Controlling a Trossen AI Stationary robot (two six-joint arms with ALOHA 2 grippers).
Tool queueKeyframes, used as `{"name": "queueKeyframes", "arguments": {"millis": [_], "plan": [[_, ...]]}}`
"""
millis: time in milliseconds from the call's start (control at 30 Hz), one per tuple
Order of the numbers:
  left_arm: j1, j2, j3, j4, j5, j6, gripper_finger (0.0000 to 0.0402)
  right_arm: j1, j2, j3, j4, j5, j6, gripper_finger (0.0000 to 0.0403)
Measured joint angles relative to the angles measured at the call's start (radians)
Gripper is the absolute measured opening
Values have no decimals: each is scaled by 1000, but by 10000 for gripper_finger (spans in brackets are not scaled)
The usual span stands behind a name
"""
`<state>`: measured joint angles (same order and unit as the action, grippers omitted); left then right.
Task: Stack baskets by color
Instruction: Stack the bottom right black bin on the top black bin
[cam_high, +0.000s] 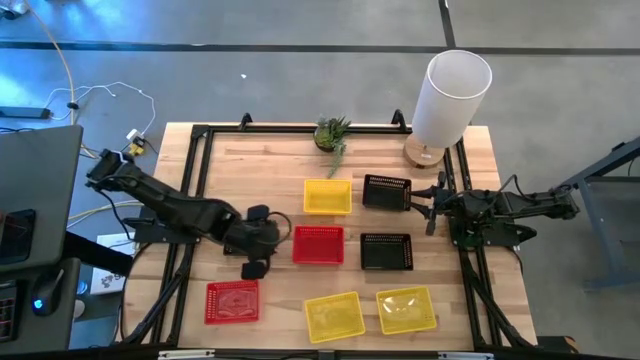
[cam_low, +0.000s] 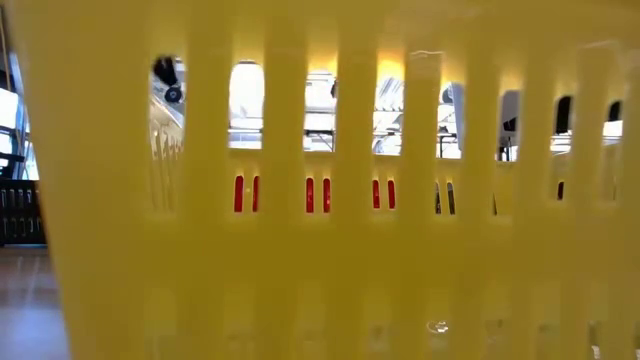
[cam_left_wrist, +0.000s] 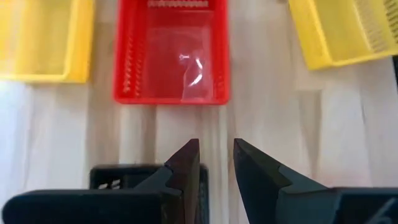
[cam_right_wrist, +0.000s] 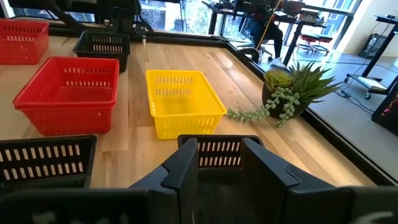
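Several baskets rest flat on the wooden table. Red ones sit at the middle and near left. Yellow ones sit at the far middle and the near edge. Two black ones are right of centre. A third black basket lies under my left arm, mostly hidden. My left gripper hovers open above the table, pointing down at the middle red basket. My right gripper waits open at the right edge, just short of the far black basket.
A tall white cylinder and a small green plant stand at the table's far edge. A black frame rims the table. In the low view the wall of a yellow basket fills nearly the whole picture.
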<state>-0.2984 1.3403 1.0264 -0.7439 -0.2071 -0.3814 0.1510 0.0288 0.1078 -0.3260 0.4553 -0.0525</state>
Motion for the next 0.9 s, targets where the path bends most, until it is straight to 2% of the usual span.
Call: {"name": "queueKeyframes", "arguments": {"millis": [267,500,600,733,900], "plan": [[-52,-101,-69,5,-69,-114,83,0,10,0,0,-1,0,110],[-102,-129,-69,-52,-62,-131,83,0,17,0,0,-6,16,110],[-119,-133,-68,-60,-62,-135,81,0,21,0,13,-40,157,110],[-123,-140,-68,-75,-58,-119,81,0,24,0,38,-37,404,110],[-108,-143,-68,-75,-57,-73,80,0,25,0,53,-53,512,110]]}}
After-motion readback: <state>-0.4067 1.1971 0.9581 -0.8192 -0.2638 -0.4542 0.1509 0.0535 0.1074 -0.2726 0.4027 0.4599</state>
